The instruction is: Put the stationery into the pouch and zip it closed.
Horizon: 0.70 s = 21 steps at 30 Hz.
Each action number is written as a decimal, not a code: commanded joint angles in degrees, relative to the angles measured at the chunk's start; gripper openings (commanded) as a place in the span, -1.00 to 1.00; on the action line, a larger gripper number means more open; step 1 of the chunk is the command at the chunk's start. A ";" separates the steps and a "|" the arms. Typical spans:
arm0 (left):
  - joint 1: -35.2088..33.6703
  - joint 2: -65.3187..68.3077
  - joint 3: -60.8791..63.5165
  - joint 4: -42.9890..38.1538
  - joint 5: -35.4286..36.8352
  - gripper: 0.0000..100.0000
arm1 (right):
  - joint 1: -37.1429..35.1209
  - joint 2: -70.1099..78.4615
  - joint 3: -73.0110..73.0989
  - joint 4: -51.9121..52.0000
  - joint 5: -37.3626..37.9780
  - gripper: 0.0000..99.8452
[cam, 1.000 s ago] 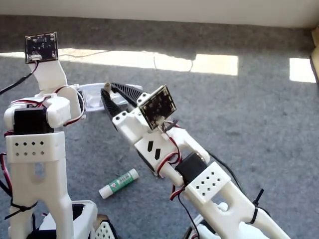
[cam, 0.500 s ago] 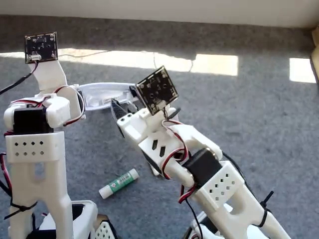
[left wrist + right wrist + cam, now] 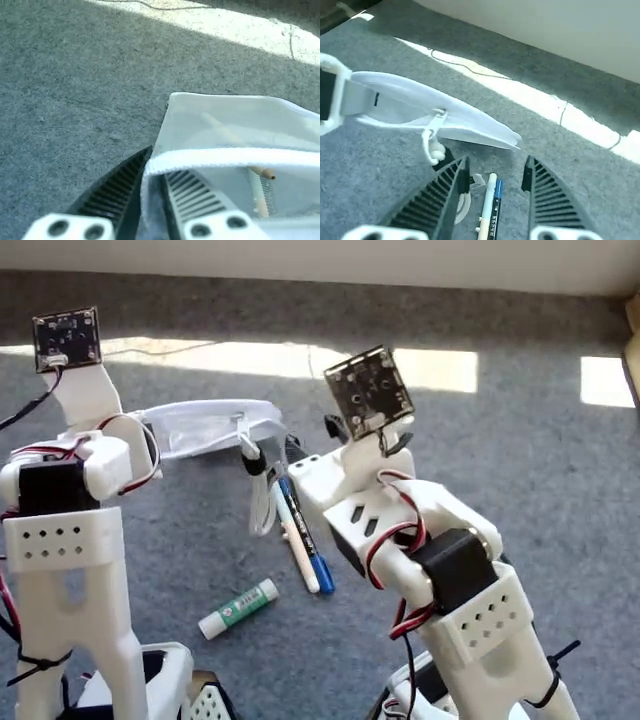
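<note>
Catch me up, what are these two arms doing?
The left gripper is shut on an edge of the mesh pouch, holding it off the grey carpet. The right gripper hangs open over a white pen and a blue pen lying side by side near the pouch. A glue stick lies nearer the arm bases; these three are not yet packed.

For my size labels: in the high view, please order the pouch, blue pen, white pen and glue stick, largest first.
1. pouch
2. blue pen and white pen, which look alike
3. glue stick
</note>
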 commanded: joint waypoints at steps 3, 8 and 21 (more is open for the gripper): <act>-3.56 0.66 -1.89 -0.44 -0.35 -0.99 | 3.74 3.30 -3.30 0.57 -2.99 -0.65; -6.11 0.66 -1.89 -0.53 -0.26 -0.99 | 3.56 13.32 -3.56 0.57 -3.08 -0.65; -7.96 -10.51 3.03 -0.88 -0.26 -0.99 | 0.22 29.85 -3.38 0.40 -2.64 -0.65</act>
